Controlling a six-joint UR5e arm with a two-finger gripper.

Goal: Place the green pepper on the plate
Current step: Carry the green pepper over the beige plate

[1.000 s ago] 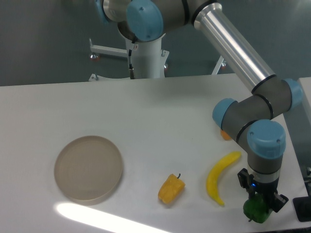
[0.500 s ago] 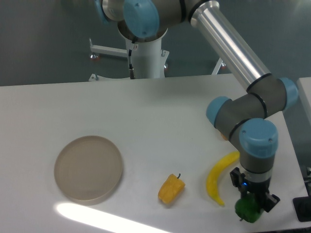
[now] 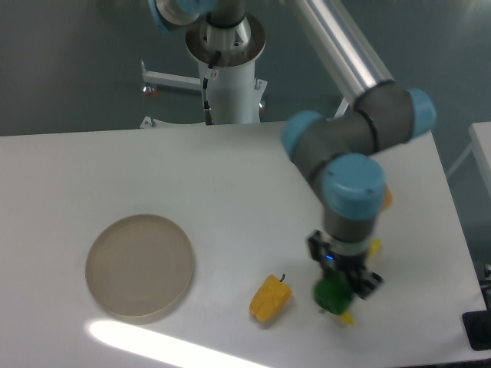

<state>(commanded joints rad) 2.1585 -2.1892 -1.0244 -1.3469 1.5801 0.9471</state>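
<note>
A white bench [image 3: 230, 176] seen from a fixed camera above and in front. A grey robot arm with light blue joint caps reaches down from the top of the view, bending at an elbow on the right and ending in a wrist that points straight down. At its tip the dark pincer [image 3: 335, 287] is pinching the green pepper [image 3: 331, 294], which shows as a small dark green lump between the fingers, in the lower right part of the view. The pepper hangs well above the bench.

Just to the left of the green pepper lies a yellow-orange pepper [image 3: 270, 299] with a short dark stem, resting on the bench. A yellow banana [image 3: 349, 316] lies behind the pincer and is mostly hidden by it; only a tip below the pepper and a bit beside the wrist show. A small orange object [image 3: 386, 198] peeks out behind the arm's wrist joint; too little shows to name it.

The plate [image 3: 139, 265], round and beige with a low rim, sits on the left side of the bench, well apart from the green pepper, with the yellow-orange pepper between them. A bright strip of light crosses the bench below the plate.
</note>
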